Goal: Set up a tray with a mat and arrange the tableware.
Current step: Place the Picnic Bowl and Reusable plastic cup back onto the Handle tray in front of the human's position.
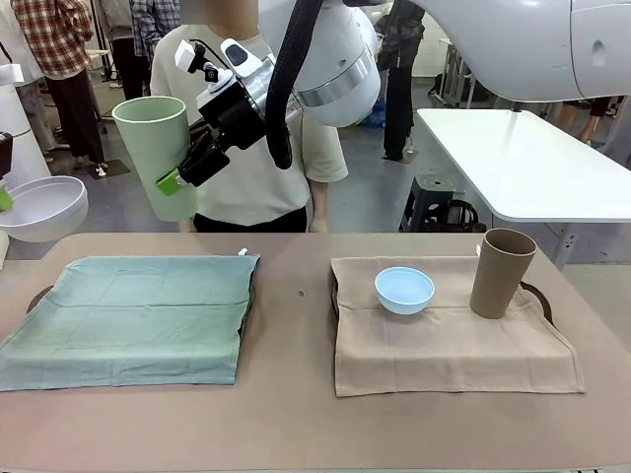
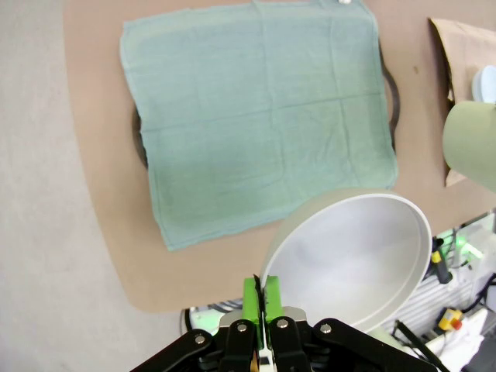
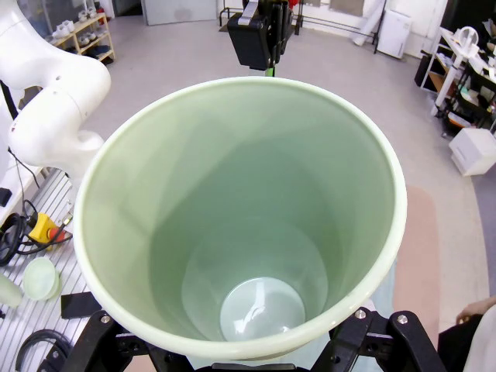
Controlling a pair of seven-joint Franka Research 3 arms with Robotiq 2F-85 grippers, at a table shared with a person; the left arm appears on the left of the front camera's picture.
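Observation:
My right gripper (image 1: 175, 175) reaches across from the right and holds the light green tumbler (image 1: 153, 148), which hangs tilted above the table's far left. The right wrist view looks straight down into this tumbler (image 3: 240, 217), and it hides the fingertips. My left gripper (image 2: 260, 293) is shut on the rim of the white bowl (image 2: 353, 263), held high at the far left (image 1: 39, 207). A green mat (image 1: 128, 315) covers the left tray (image 1: 39, 296). On the tan mat (image 1: 444, 335) over the right tray (image 1: 542, 296) sit the pale blue bowl (image 1: 404, 291) and the upright tan-brown tumbler (image 1: 503, 273).
A person in a white shirt (image 1: 256, 187) stands at the far side, behind my right arm. A white table (image 1: 523, 168) stands farther back on the right. Bare tabletop (image 1: 291, 325) lies between the two trays and along the near edge.

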